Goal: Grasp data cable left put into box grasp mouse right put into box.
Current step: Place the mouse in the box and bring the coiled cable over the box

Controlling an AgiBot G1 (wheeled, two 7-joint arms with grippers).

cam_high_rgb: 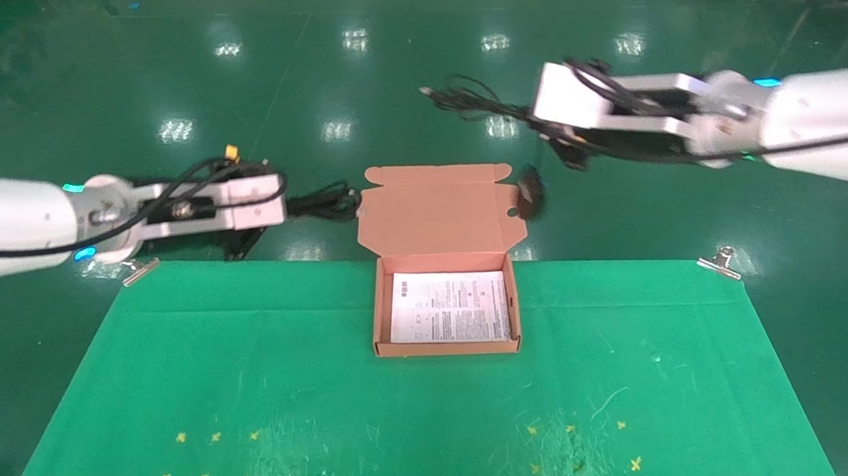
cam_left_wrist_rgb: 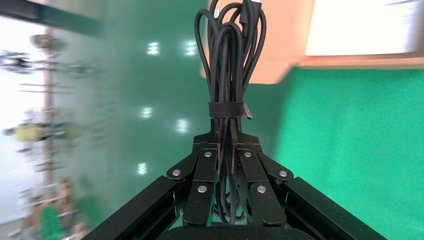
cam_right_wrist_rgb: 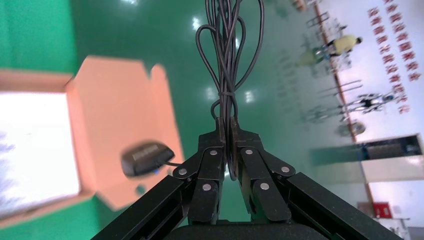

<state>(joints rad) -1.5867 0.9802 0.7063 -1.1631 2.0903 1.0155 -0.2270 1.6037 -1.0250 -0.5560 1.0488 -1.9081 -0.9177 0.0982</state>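
Left end effector [cam_left_wrist_rgb: 227, 145] clamps the data cable [cam_left_wrist_rgb: 230, 60] beside the box [cam_high_rgb: 441, 267].

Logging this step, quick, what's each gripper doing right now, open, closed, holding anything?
Left gripper: closed on the data cable bundle.
Right gripper: closed on the mouse's cord, the mouse dangling beside the box lid.

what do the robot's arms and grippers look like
Both arms are smooth white cylinders with small cyan lights near the wrists. The left gripper and right gripper each have a white boxy mount with loose black cables looped over it. Their fingers are black linkage bars with silver rivets.
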